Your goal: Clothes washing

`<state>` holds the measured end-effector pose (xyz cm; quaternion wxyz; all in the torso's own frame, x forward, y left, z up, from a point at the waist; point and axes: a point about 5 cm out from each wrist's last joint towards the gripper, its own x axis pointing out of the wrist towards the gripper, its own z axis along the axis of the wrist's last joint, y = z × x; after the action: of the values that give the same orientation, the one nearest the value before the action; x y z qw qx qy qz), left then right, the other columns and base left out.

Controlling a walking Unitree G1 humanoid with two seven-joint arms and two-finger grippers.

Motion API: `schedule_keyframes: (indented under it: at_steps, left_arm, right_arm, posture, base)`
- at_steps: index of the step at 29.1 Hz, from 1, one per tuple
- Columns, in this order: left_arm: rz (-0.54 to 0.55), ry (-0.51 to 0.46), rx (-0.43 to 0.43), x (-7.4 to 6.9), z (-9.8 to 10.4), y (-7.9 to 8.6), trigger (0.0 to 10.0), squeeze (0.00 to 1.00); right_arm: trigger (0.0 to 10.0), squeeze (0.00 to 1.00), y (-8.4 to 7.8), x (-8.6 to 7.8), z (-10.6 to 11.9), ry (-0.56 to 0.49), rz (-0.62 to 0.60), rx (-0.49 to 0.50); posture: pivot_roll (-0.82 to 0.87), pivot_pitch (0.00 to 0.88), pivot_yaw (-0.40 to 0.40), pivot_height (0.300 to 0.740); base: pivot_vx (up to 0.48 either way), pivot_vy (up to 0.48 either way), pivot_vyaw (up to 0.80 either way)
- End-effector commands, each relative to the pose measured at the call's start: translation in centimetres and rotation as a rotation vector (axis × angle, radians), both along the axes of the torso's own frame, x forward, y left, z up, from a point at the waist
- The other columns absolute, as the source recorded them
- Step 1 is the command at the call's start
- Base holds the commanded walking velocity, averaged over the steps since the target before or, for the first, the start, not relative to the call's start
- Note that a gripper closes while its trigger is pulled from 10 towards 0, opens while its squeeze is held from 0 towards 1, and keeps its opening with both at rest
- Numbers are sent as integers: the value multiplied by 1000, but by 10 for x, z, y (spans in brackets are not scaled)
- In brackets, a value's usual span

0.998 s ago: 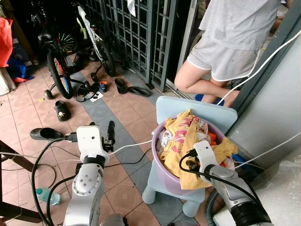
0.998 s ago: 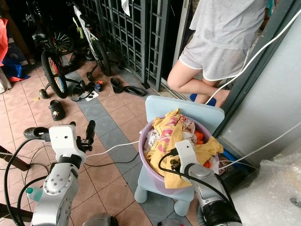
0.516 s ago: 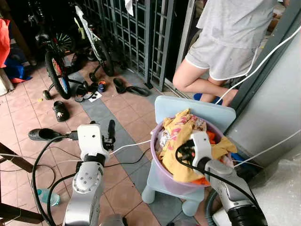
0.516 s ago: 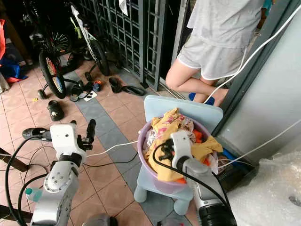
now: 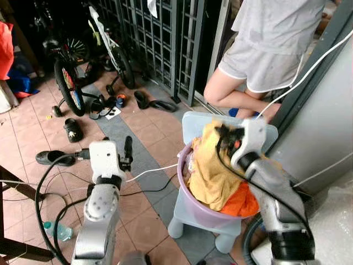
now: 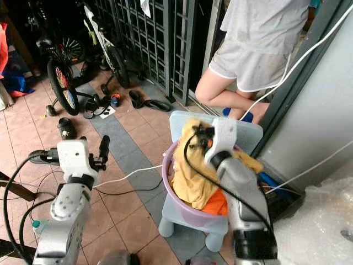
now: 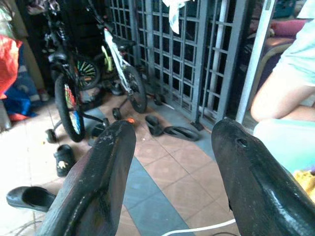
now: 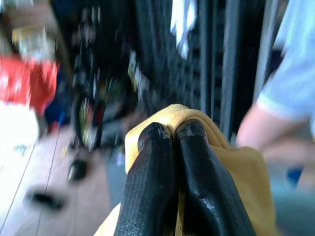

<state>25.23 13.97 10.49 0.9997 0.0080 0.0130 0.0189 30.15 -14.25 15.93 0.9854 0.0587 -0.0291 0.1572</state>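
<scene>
A purple laundry basin [image 5: 194, 208] full of clothes sits on a pale blue child's chair [image 5: 194, 122]. My right gripper [image 8: 172, 132] is shut on a yellow garment [image 5: 212, 176] and holds it up above the basin, so the cloth hangs down from the fingers. An orange garment [image 5: 241, 203] lies in the basin under it. My left gripper [image 7: 170, 142] is open and empty, held out over the tiled floor to the left of the basin.
A person in grey shorts [image 5: 259, 66] stands close behind the chair by a metal grille door [image 5: 165, 38]. Bicycles [image 5: 69, 77] and scattered shoes [image 5: 71, 130] lie on the floor at the left. White cables [image 5: 149, 172] cross the tiles. A grey wall [image 5: 320, 138] rises at right.
My right gripper has risen from the basin, pulling the yellow garment up with it. The left arm has stayed about where it was.
</scene>
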Motion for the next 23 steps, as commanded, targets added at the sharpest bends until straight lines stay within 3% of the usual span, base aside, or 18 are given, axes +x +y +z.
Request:
schedule_keyframes:
  at_steps: [1,5,8,9,10,16,23]
  left_arm:
    - [-8,8,16,1,-2,-2,10000,0]
    - [-26,-9,39,4,1,-3,10000,0]
    - [-26,-11,40,6,2,-2,10000,0]
    - [-33,-15,40,7,2,-2,10000,0]
    - [-41,-20,40,8,3,-3,10000,0]
    - [-66,-25,26,11,3,-8,10000,0]
    - [-72,-29,21,11,2,-9,10000,0]
  right_arm:
    - [0,0,-1,1,24,-118,-29,13]
    - [0,0,1,1,34,-143,-48,55]
    - [0,0,5,-1,39,-165,-40,37]
    - [431,0,6,0,39,-164,-39,22]
    - [10000,0,7,1,43,-177,-49,-16]
    - [10000,0,1,3,64,-259,-95,-66]
    - [10000,0,-1,3,64,-260,-103,-88]
  posture:
    - [-10,0,47,740]
    - [-11,0,53,740]
    - [-18,0,57,740]
    - [-20,0,59,740]
    - [-28,0,62,740]
    - [-49,0,71,740]
    - [-52,0,66,740]
  base:
    - [0,0,0]
    - [0,0,0]
    - [0,0,0]
    - [0,0,0]
    - [0,0,-431]
    - [0,-134,-736]
    - [0,-391,-753]
